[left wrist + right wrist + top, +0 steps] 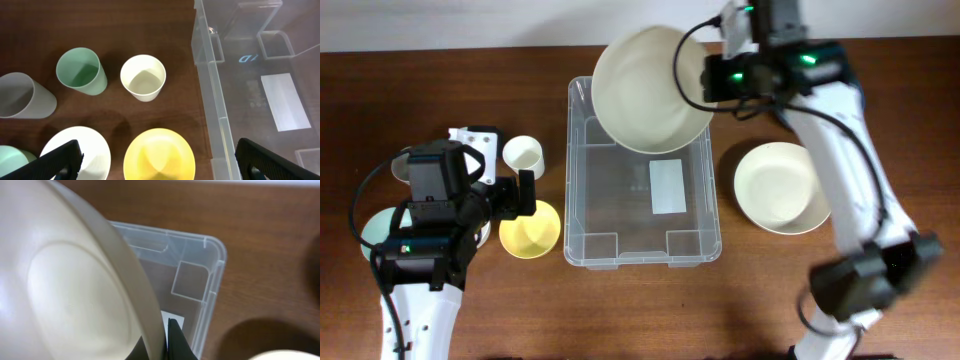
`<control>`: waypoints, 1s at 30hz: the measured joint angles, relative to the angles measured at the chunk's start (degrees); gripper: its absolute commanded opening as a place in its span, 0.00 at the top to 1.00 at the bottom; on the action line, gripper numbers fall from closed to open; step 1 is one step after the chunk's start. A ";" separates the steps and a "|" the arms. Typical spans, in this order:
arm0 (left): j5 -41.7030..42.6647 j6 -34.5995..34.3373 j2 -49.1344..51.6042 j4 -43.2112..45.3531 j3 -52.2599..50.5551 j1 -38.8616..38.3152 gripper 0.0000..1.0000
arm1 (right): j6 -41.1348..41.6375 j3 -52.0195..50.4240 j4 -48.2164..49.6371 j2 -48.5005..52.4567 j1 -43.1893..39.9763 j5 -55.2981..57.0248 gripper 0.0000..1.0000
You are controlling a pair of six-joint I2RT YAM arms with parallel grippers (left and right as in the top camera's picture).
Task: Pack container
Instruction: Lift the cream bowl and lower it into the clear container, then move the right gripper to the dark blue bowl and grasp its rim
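The clear plastic container [642,250] sits in the table's middle with a white label [667,186] on its base; it also shows in the left wrist view [220,100] and the right wrist view [212,275]. My right gripper [712,80] is shut on the rim of a large cream bowl [650,85] and holds it tilted above the container's far end; the bowl fills the left part of the right wrist view [70,290]. My left gripper [525,193] is open and empty, hovering over a yellow bowl [531,232] left of the container, seen also in the left wrist view [159,155].
A second cream bowl [780,187] lies right of the container. Left of it stand a cream cup [143,76], a green cup [80,70], a grey cup [22,95], a white bowl [82,150] and a pale green bowl [372,228].
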 measured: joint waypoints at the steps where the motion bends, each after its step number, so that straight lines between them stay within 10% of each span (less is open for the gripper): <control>1: 0.00 0.00 0.00 0.04 0.00 0.00 0.00 | -0.04 1.05 0.09 2.43 0.33 0.15 0.96; 30: 0.00 0.00 0.00 0.04 0.00 0.00 0.00 | -0.02 3.04 2.64 16.79 1.51 0.57 0.73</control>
